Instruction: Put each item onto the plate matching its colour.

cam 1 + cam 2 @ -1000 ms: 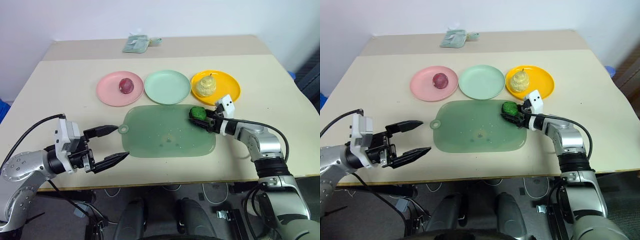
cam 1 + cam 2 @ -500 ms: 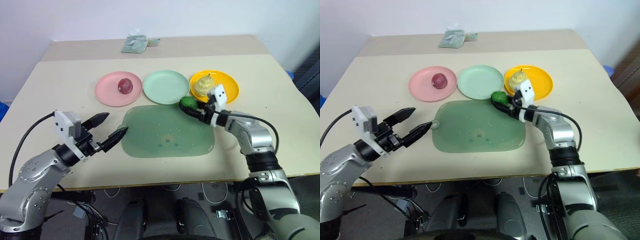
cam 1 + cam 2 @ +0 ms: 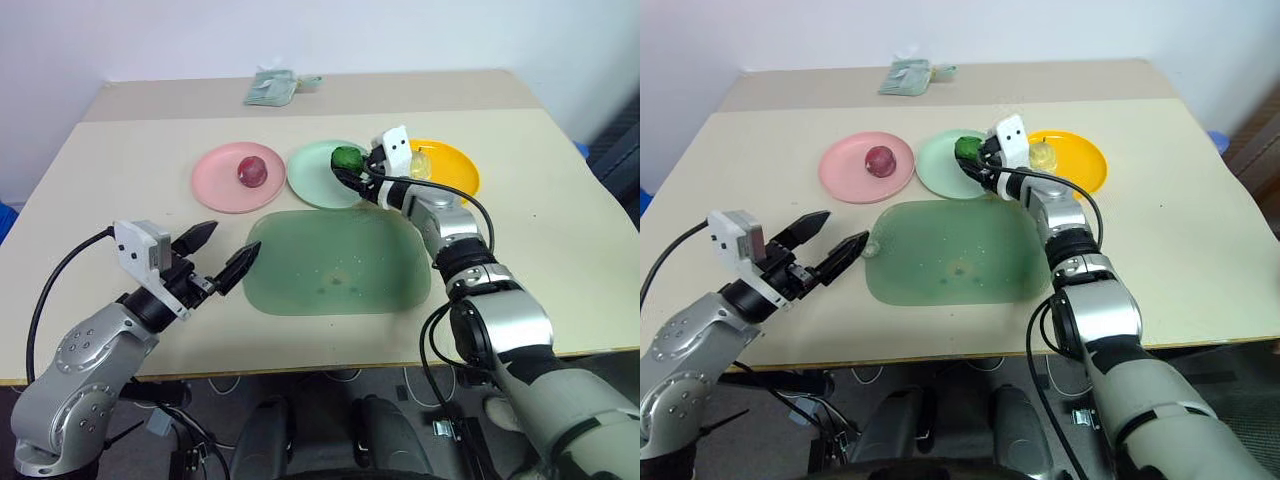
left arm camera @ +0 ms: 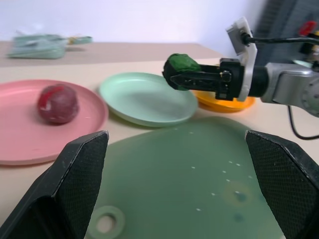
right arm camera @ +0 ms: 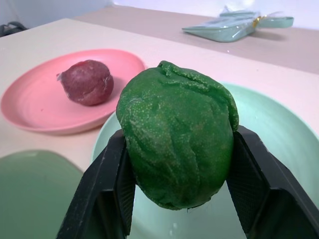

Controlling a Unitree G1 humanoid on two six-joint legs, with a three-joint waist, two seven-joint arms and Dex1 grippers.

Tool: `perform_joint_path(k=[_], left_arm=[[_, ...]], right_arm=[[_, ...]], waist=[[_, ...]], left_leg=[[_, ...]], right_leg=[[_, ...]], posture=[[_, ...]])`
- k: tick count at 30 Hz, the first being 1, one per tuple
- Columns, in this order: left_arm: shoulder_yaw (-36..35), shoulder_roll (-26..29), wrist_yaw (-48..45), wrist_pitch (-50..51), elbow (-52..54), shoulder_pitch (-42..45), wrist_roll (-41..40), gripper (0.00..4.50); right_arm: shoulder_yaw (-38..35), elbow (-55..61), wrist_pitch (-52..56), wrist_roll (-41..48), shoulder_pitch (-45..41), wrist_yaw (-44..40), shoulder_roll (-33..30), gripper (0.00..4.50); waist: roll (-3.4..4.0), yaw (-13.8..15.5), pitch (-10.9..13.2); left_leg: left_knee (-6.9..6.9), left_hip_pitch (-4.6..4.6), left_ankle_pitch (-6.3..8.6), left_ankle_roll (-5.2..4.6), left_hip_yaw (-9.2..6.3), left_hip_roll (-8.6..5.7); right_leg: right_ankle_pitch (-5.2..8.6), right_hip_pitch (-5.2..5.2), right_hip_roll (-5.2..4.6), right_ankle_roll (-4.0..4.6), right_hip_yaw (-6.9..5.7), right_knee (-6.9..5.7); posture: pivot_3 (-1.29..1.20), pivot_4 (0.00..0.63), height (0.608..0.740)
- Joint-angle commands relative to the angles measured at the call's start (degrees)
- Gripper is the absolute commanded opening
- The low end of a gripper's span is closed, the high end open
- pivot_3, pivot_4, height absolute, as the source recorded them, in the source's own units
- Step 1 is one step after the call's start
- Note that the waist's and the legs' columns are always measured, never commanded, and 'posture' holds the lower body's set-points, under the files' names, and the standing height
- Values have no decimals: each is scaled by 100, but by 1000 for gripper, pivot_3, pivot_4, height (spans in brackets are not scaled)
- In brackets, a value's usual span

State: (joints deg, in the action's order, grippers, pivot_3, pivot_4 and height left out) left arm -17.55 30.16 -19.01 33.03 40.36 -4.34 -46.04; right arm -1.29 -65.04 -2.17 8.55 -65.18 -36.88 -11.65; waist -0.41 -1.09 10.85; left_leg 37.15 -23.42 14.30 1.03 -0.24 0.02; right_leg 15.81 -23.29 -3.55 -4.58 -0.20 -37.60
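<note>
While the right gripper (image 3: 352,168) squeezes the bumpy green toy (image 3: 347,158) above the mint plate (image 3: 316,182), it must lower and let go; the left gripper (image 3: 222,254) is spread wide, holding nothing

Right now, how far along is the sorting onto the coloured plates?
Two look done: the dark red item sits on the pink plate, the pale yellow item on the yellow plate. The right gripper holds the green item over the mint green plate; only setting it down is left.
</note>
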Motion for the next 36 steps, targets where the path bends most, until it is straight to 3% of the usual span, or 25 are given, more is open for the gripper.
perform_joint_path(k=[1, 2, 3, 7, 14, 17, 22, 28, 36], left_arm=[[-205, -10, 234, -120, 394, -131, 156, 4500], [-214, -18, 285, -136, 446, -170, 193, 4500], [-239, -27, 334, -150, 494, -217, 215, 4500], [-256, -83, 532, -198, 603, -282, 391, 4500], [-166, -75, 564, -191, 558, -152, 495, 4500], [-134, -50, 477, -144, 557, -124, 426, 4500], [65, -53, 343, -188, 489, -12, 514, 4500], [270, -9, 119, -261, 264, 147, 735, 4500], [611, 8, -415, -844, -316, 344, 1465, 4500]], right_arm=[[-166, -341, -337, -61, -325, 62, 123, 2334], [-193, -432, -357, -67, -372, 36, 156, 2334], [-214, -496, -380, -80, -403, 19, 184, 2948], [-300, -616, -514, -137, -527, 132, 240, 4448], [-513, -213, -527, 62, -555, -333, 161, 4448], [-554, 597, -440, 218, -251, -701, -3, 4448], [-515, 3211, 610, 614, 1027, -1056, -474, 4448], [-645, 6074, 2029, 1042, 2694, -895, -1213, 4448], [-1454, 8247, 3192, 1742, 4558, -560, -2095, 4448]], waist=[[0, 4, 0], [0, 3, 0], [0, 2, 0], [1, 12, 0], [1, 12, 1], [1, 16, 1], [0, 68, 0], [1, 34, 0], [-1, 53, -1]], left_leg=[[0, 0, 0, 0, 0, 0], [0, 0, 0, 0, 0, -1], [0, 0, 0, 0, 0, -1], [1, 0, 0, 1, 0, -1], [-1, 0, 0, 1, 0, 0], [0, -1, 0, 1, 0, 0], [-2, -5, 0, 0, -8, -2], [-5, -3, 1, -1, -6, -1], [-2, -2, 1, -1, -5, -1]], right_leg=[[0, 0, -1, 0, 0, 0], [0, 1, -2, 0, 0, 1], [0, 1, -3, 0, 0, 1], [0, 1, -5, 1, 0, 1], [0, 0, -4, 1, 0, 1], [0, 0, -5, 1, 0, 2], [0, 4, -10, 1, -2, 8], [0, 3, -8, 1, -1, 11], [0, 7, -4, 1, 0, 12]], posture=[[0, 150, 740], [0, 150, 740], [0, 150, 740], [0, 150, 740], [0, 150, 740], [0, 150, 740], [0, 150, 740], [0, 150, 740], [0, 150, 740]])
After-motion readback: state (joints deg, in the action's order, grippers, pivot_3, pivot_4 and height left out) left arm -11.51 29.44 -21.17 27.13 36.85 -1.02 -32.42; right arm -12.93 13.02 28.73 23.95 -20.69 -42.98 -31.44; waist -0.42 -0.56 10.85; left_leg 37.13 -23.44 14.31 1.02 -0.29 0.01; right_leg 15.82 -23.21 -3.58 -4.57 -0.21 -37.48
